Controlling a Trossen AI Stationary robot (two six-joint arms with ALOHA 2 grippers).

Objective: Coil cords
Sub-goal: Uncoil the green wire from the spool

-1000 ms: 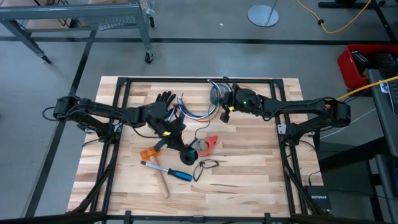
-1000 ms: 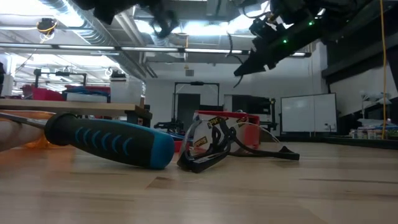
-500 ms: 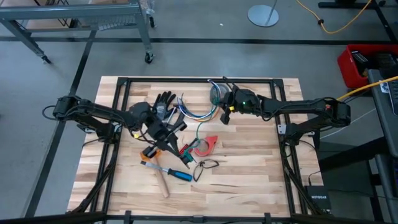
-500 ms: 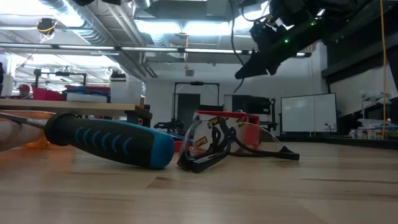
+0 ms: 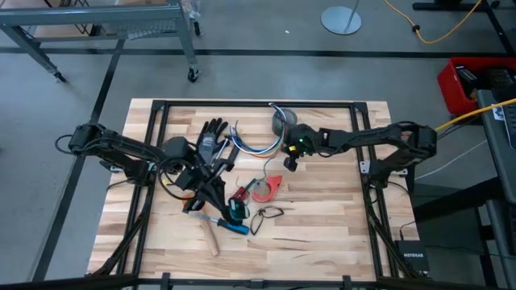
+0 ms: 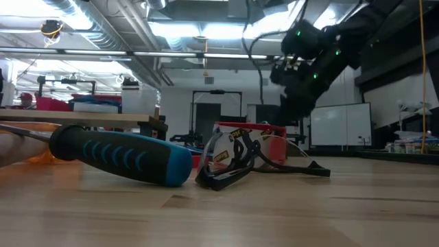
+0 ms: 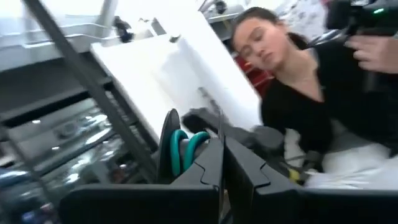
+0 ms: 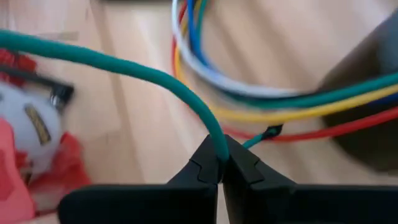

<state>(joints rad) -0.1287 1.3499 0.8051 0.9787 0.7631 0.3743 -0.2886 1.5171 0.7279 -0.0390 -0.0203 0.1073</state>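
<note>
The cords [image 5: 254, 146] are a loose bundle of blue, yellow, white and red wires [image 8: 205, 74] lying on the table beside a black glove [image 5: 211, 134]. One green cord [image 8: 118, 65] runs out of the bundle. My right gripper [image 5: 288, 165] is shut on it just above the table, near the bundle's right end. My left gripper [image 5: 234, 209] is shut at the table's middle, tipped a little upward. Turns of green cord [image 7: 186, 146] and a black round roll [image 7: 169, 144] sit by its fingers. My left gripper has loops of the green cord [image 7: 194, 142] against the outer side of one finger [image 7: 208, 168], next to the black roll. The shut fingers hide whether the cord passes between them. My right gripper pinches the green cord near its free end [image 8: 219, 148] between its two fingertips. The fingers slant down from the table's right. The short black-tipped end [image 8: 268, 132] sticks out past them, and the long part arcs away slack above the table.
A red tape dispenser [image 5: 266, 188] lies between the grippers. Toward the near edge are a pair of black-framed safety glasses [image 5: 267, 213], a blue-handled tool [image 5: 230, 226] and a wooden handle [image 5: 211, 240]. A grey round object [image 5: 280, 122] stands behind the right gripper. Black frame bars [image 5: 258, 104] border the table.
My right gripper has sunk toward the table and shifted toward the near edge, still shut on the green cord. My left gripper has rolled about its own axis, tipped upward and drawn back a little toward the table's left and near edge.
</note>
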